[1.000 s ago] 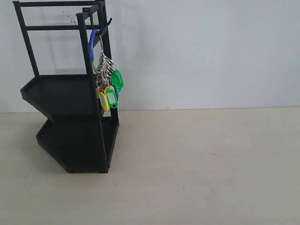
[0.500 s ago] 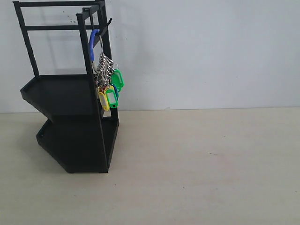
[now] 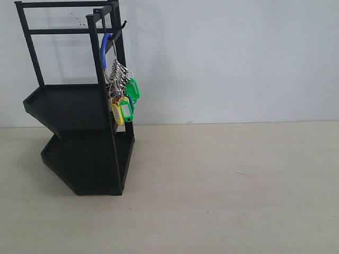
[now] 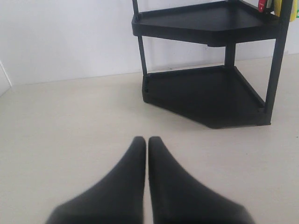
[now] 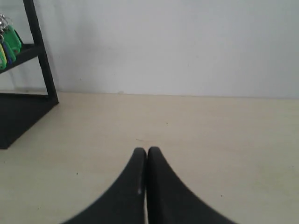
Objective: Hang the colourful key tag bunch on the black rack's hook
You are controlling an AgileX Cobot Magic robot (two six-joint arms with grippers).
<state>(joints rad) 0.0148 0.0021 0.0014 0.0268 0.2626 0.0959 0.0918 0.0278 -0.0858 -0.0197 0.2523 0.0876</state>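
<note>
Currently the colourful key tag bunch (image 3: 123,100) hangs by its blue loop (image 3: 105,50) from the hook (image 3: 122,25) high on the black rack (image 3: 79,137), clear of the surface (image 3: 238,185). Both the left tool (image 4: 146,140) and the right tool (image 5: 146,150) are pinched closed, holding nothing, well above the surface.

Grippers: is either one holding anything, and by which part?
Nothing is held. The left gripper and right gripper are shut and empty; the bunch hangs on the rack.
</note>
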